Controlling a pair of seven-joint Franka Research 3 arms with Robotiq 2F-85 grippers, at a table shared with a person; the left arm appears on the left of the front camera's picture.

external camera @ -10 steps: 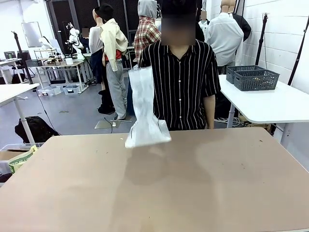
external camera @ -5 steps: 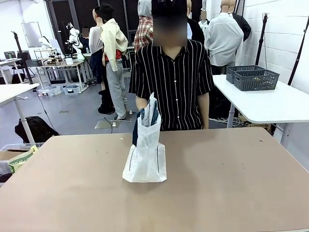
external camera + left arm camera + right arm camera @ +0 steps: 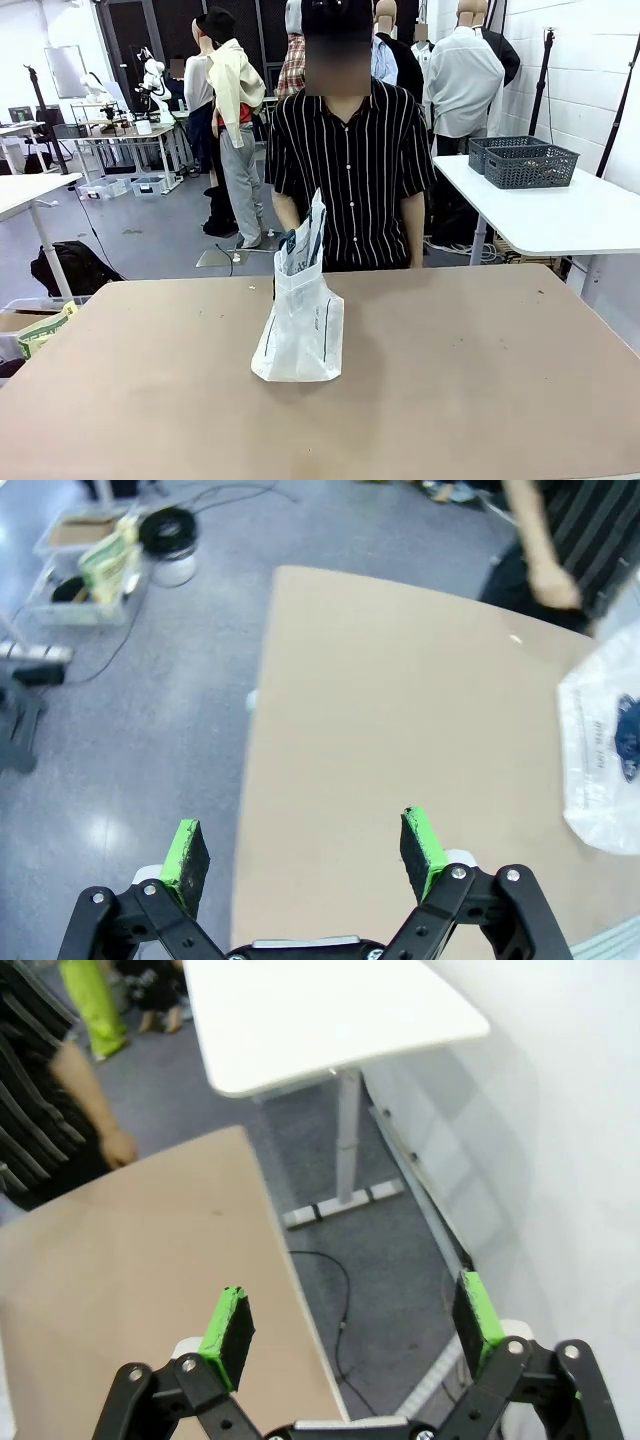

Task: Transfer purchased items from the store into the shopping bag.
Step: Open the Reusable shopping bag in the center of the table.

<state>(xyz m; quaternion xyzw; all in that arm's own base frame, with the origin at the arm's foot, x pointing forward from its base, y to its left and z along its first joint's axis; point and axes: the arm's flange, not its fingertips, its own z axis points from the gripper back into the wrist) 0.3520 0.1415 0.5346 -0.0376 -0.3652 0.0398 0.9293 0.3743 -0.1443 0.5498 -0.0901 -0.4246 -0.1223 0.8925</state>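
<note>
left end effector (image 3: pixel 303 846) and right end effector (image 3: pixel 352 1320) are gaping wide, gripping nothing, each hanging over a side edge of the tan bench (image 3: pixel 480 390). the translucent whitish crinkly plastic shopping bag (image 3: pixel 300 335) is standing upright mid-bench, nearer the far edge, with open surface lying around it.

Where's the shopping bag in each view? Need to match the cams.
Front view: the shopping bag stands on the tan table, left of centre, in front of the person.
Left wrist view: the bag is at the right edge, on the table.
Right wrist view: table corner and floor; the person's arm is upper left.
Shared landmark: the person's striped shirt.
</note>
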